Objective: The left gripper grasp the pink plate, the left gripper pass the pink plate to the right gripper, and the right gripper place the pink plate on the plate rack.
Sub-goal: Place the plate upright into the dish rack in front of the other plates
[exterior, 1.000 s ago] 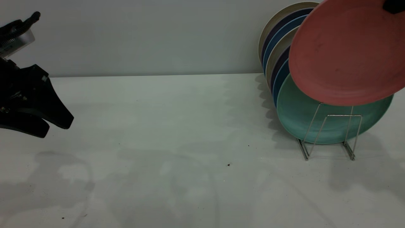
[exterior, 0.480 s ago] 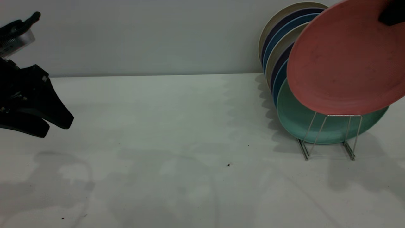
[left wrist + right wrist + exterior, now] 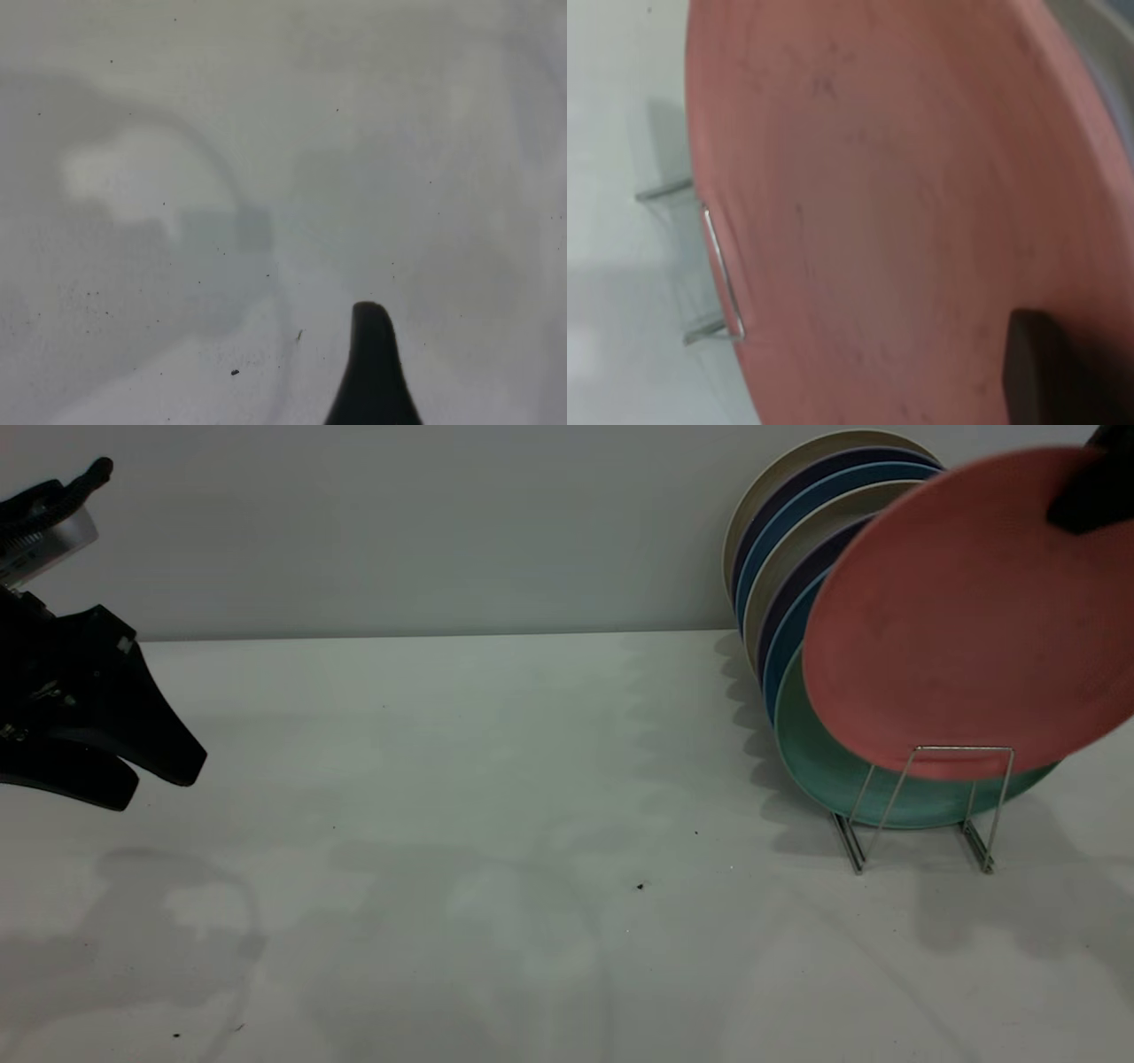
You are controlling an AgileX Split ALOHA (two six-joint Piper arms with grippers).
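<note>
Placement is under way on my side: the right end effector (image 3: 1085, 491) is clamped on the upper rim of the pink plate (image 3: 957, 620), one dark jaw pressed against the plate's face in the right wrist view. Over the last second I have seen the plate come down and tip more upright; a second ago its lower edge hung above the front loop of the plate rack (image 3: 921, 806), and now that edge has dropped behind the top bar of the loop, so the wire crosses the pink surface. It sits in front of the mint-green plate (image 3: 824, 766), with the stack of blue, purple and cream plates (image 3: 797, 522) leaning behind that.

I read this as the plate entering the front slot but not yet seated: it is tilted, carried by the grip, and its bottom edge is well above the desk (image 3: 496, 779). I judge the placement nearly finished, with only the final lowering and release left. The risk I see is the rim catching on the wire loop or knocking the green plate.

My left end effector (image 3: 133, 771) is parked at the far left above the desk, its jaws wide open and holding nothing, unchanged over this second.
</note>
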